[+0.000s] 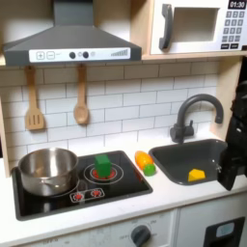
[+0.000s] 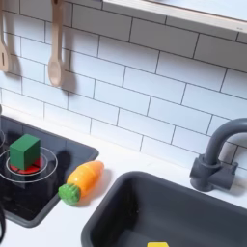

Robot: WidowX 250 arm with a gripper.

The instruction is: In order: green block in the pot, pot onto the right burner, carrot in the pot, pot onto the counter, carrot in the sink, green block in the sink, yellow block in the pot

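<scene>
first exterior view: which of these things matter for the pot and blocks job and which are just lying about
For the job:
- pot on the left burner
- green block on the right burner
- carrot on the counter
- yellow block in the sink
- gripper at the right edge

Just lying about:
- two wooden utensils on the wall
- microwave
- faucet

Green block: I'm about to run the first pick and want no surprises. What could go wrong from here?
1. The green block is small and sits on the burner, so a slightly off grasp could knock it across the cooktop.
2. The carrot lies close beside the cooktop and might get bumped.
3. The gripper hangs past the sink, so its path may clip the faucet.
</scene>
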